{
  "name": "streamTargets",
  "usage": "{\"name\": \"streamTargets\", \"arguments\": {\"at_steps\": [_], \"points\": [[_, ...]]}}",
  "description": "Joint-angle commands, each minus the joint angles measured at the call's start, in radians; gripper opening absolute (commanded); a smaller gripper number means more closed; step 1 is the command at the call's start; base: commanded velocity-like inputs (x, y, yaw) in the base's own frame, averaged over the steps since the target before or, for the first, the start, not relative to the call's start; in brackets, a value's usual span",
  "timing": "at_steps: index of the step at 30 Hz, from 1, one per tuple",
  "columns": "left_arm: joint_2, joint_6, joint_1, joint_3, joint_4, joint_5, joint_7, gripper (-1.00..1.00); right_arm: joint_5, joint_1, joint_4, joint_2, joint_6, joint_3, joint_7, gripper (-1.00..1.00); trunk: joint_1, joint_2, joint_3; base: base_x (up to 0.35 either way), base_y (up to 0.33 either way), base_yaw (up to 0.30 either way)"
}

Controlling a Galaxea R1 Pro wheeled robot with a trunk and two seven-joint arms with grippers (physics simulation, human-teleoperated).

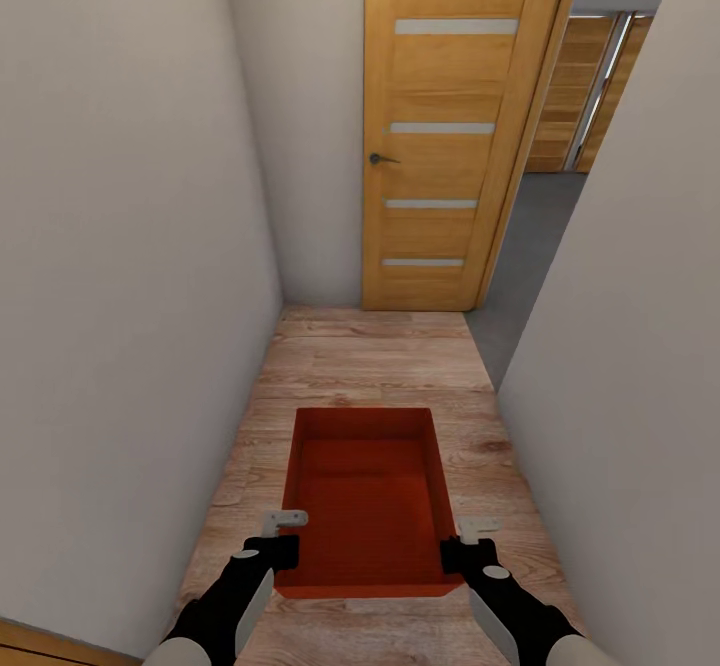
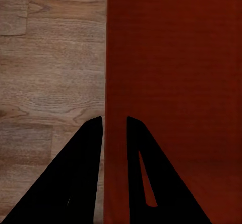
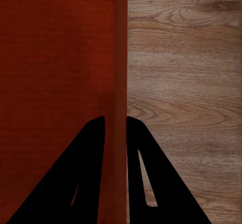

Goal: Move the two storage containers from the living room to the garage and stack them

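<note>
Both grippers, left [image 1: 272, 538] and right [image 1: 470, 544], are clamping opposite side walls of an orange-red storage container [image 1: 365, 501], one finger inside and one outside, apparently keeping it level while carried above the wood-plank floor [image 1: 370, 356], short of an open wooden door [image 1: 450, 126].

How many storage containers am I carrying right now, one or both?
1 visible: a storage container held over the wood-plank floor between the left gripper and right gripper. No second is nested inside.
</note>
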Motion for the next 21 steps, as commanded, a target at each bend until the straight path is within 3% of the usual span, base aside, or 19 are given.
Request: {"name": "streamTargets", "arguments": {"at_steps": [1, 21], "points": [[0.000, 0.006, -0.001, 0.004, -0.005, -0.011, 0.007, -1.00, -0.015, -0.001, 0.011, -0.029, -0.001, -0.005, -0.006, -1.00, 0.000, -0.001, -0.001, 0.000, 0.000, 0.000], [0.001, 0.006, -0.001, 0.004, -0.005, -0.011, 0.008, -1.00, -0.015, -0.001, 0.011, -0.029, -0.009, -0.008, -0.006, -1.00, 0.000, -0.001, -0.013, 0.000, 0.000, 0.000]]}}
